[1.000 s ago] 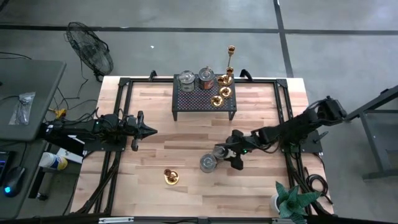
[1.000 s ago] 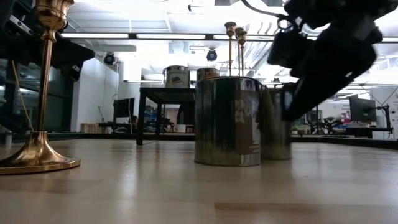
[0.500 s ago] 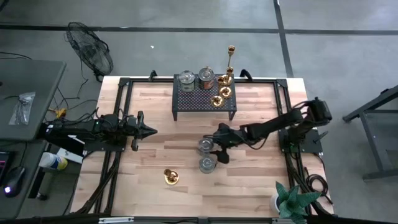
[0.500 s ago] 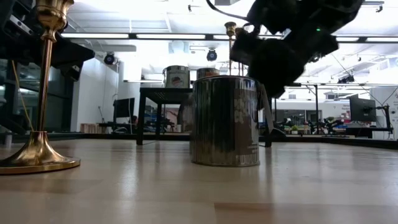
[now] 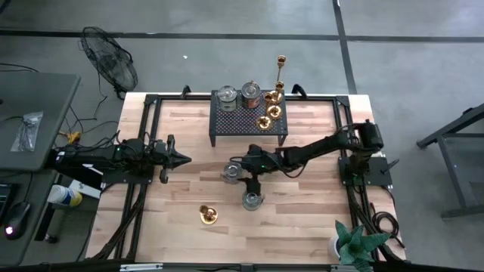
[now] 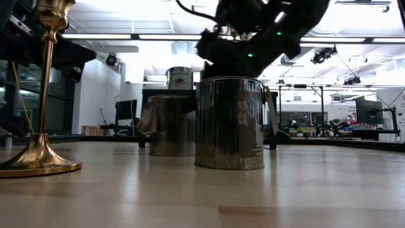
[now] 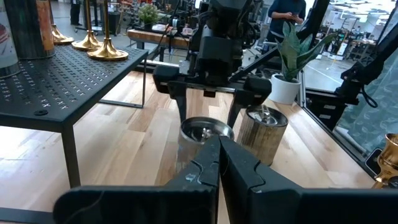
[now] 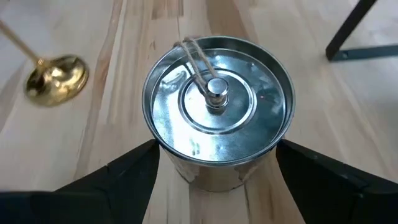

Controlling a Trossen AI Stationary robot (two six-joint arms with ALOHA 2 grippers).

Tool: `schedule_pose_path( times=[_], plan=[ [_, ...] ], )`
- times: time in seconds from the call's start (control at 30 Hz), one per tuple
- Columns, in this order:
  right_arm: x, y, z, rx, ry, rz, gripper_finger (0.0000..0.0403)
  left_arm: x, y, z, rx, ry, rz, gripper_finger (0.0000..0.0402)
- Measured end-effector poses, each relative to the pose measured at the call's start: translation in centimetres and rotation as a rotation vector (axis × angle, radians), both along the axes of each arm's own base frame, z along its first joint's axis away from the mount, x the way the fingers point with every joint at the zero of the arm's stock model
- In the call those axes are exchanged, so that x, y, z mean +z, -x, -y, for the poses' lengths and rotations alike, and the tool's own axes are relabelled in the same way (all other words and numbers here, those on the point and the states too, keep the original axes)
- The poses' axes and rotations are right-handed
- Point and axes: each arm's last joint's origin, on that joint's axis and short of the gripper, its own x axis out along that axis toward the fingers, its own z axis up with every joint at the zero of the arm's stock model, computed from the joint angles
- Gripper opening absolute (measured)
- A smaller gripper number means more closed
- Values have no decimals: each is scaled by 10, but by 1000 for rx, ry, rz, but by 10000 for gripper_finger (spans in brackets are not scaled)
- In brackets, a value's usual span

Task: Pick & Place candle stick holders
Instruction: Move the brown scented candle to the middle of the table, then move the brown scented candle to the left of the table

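Left gripper [image 5: 178, 159] waits with its fingers pressed together over the left side of the light wooden table [image 5: 318, 219], unchanged from a second ago.

Further right, the change is plain: the right gripper [image 5: 240, 171] has swept leftward across the table with a squat silvery round cup [image 5: 230, 172] between its fingers, from right of the second silvery cup [image 5: 252, 200] to a spot left of and farther than it. The right wrist view shows the dark fingers [image 8: 134, 177] spread to either side of the carried cup [image 8: 217, 118], close against its wall; whether they are pinching it or have just let go cannot be told. In the low view the cup's base looks to be on the wood, so this placing seems nearly done.

A brass candlestick [image 5: 208, 214] with a round base stands near-left, well apart. The right arm reaches long and low from the table's right edge, wrist tipped down. Remaining holders sit on or behind the black perforated stand [image 5: 248, 121] at the far side.
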Motion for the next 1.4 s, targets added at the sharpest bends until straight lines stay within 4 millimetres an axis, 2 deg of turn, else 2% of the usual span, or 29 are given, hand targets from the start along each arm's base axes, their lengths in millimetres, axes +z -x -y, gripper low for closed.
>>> schedule_pose_path(
  times=[0.27, 0.47, 0.7, 1.07, 1.23, 1.4],
  plan=[
    [1, -26, 6, -19, -2, 46, 316, 0, 0, 0, 0, 0, 0, 1],
    [5, -22, 5, -17, -6, -10, 316, 0, 0, 0, 0, 0, 0, 1],
    [24, -4, 3, -17, -10, -113, 316, 0, 0, 0, 0, 0, 0, 1],
    [47, 53, -17, 33, -52, -454, 316, 0, 0, 0, 0, 0, 0, 1],
    [37, 70, -42, 184, -107, -509, 316, 0, 0, 0, 0, 0, 0, 1],
    [23, 74, -61, 285, -59, -425, 316, 0, 0, 0, 0, 0, 0, 1]
  ],
)
